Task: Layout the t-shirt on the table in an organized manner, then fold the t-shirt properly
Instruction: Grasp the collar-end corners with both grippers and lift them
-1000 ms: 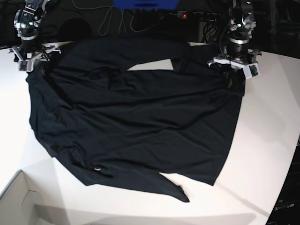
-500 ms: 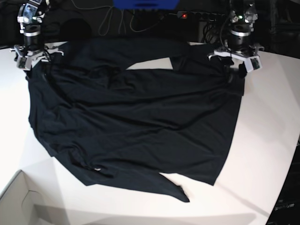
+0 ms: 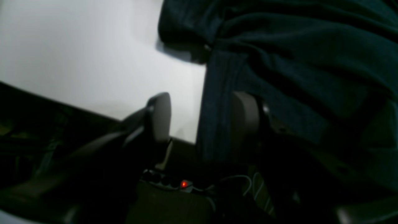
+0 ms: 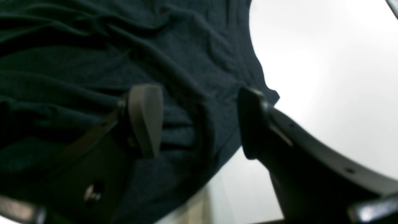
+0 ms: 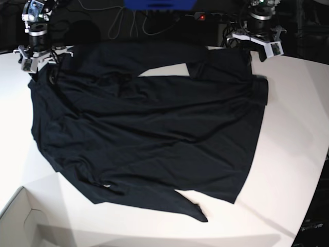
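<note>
Base view is showing a black t-shirt [image 5: 149, 134] lying spread across a white table [image 5: 293, 134], covering most of its middle. The cloth is lying rumpled, with creases running through the body. One bottom corner is trailing to a point near the front edge of the table. A small wedge of white table is showing through near the far edge, between two dark layers of cloth. A pale box corner [image 5: 20, 226] is sitting at the lower left.

The right gripper [image 5: 37, 54] is hanging at the upper left, over the shirt's far left corner. The left gripper [image 5: 255, 41] is hanging at the upper right, over the far right edge of the shirt. A power strip [image 5: 211, 17] with a red light is lying behind the table.

Left wrist view is showing the left gripper [image 3: 200, 116] with its jaws about half open. A hemmed strip of shirt [image 3: 295, 62] is running down between the two pads, against the right-hand pad and clear of the left-hand one. White table [image 3: 77, 53] is filling the upper left.

Right wrist view is showing the right gripper [image 4: 199, 121] with its jaws spread wide, gripping nothing. Wrinkled shirt [image 4: 93, 62] is lying below and between the fingers, and its edge is curving away to bare table [image 4: 326, 77] on the right.
</note>
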`<act>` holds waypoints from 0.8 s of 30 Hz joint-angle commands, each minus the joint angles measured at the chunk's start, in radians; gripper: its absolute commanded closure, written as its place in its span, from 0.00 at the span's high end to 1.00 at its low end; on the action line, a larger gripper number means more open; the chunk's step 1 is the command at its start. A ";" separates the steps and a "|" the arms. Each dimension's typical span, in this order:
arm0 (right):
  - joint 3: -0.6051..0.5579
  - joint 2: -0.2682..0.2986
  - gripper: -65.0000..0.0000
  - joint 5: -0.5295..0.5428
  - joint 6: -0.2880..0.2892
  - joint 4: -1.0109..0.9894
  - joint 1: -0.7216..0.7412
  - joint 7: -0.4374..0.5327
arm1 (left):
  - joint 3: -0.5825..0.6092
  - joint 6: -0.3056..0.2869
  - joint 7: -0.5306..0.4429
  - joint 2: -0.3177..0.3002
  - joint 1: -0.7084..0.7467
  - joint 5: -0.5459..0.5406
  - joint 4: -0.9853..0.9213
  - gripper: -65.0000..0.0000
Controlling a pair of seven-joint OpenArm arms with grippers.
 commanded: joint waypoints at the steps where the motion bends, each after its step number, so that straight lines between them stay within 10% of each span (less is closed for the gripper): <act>1: 0.007 0.008 0.59 0.014 -0.002 0.014 -0.004 0.029 | 0.009 0.000 -0.023 -0.005 0.007 0.002 0.000 0.46; 12: 0.004 0.008 0.59 0.016 -0.002 0.014 -0.015 0.029 | 0.100 0.000 -0.023 -0.010 -0.018 0.008 -0.079 0.44; 18: 0.006 0.008 0.59 0.016 -0.002 0.014 -0.018 0.029 | 0.095 0.000 -0.023 -0.043 -0.019 0.002 -0.069 0.01; 24: 0.000 0.008 0.59 0.016 -0.002 0.011 -0.044 0.029 | 0.085 0.000 -0.023 -0.069 -0.010 0.002 0.009 0.00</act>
